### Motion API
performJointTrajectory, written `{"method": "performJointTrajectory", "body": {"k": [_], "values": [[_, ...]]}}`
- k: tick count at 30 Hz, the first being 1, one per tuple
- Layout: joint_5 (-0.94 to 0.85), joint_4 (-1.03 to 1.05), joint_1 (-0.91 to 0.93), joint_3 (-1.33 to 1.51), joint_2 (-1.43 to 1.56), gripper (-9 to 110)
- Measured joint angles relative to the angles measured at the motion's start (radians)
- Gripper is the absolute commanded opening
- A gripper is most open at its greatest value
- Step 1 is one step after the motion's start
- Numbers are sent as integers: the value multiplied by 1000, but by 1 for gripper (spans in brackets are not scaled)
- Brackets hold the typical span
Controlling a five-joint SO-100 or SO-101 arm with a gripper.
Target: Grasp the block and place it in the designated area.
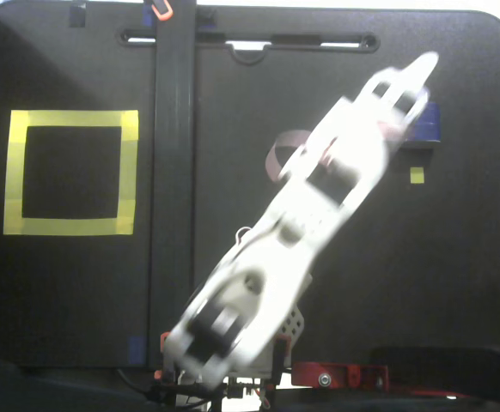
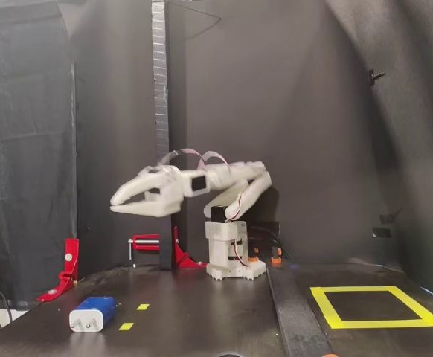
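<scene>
A: Reading the fixed view from above, left to right, what do we meet first?

B: At the left we see the designated area (image 1: 70, 172), a wide yellow tape square with a black interior, empty. Right of it a dark upright post (image 1: 173, 172) crosses the black table (image 1: 456, 275). Then the white arm (image 1: 293, 249) stretches diagonally from bottom centre to upper right, motion-blurred.

A: And the block?

B: The block (image 1: 425, 123) lies at the upper right, mostly covered by the gripper (image 1: 417, 73); only its blue right edge shows. A small yellow marker (image 1: 417, 175) sits just below it.

A: In the fixed view from table level?

B: At the left we note a red clamp (image 2: 68, 268), then the block (image 2: 93, 314) lying flat on the table near the front edge, its white pronged face toward us, with two yellow markers (image 2: 135, 316) just beside it. The gripper (image 2: 117, 204) hangs well above, touching nothing; its fingers stand slightly parted, holding nothing. The designated area (image 2: 376, 306) lies at the far right, well apart from the block.
</scene>
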Motion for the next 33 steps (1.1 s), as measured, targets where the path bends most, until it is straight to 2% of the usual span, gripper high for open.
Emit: {"method": "performJointTrajectory", "body": {"k": [11,17,27,33], "values": [[0,615,18,-724,-537,0],[-25,931,38,-992,-699,1],[-92,1296,84,-1330,-946,0],[-114,1445,110,-1474,-1058,0]]}}
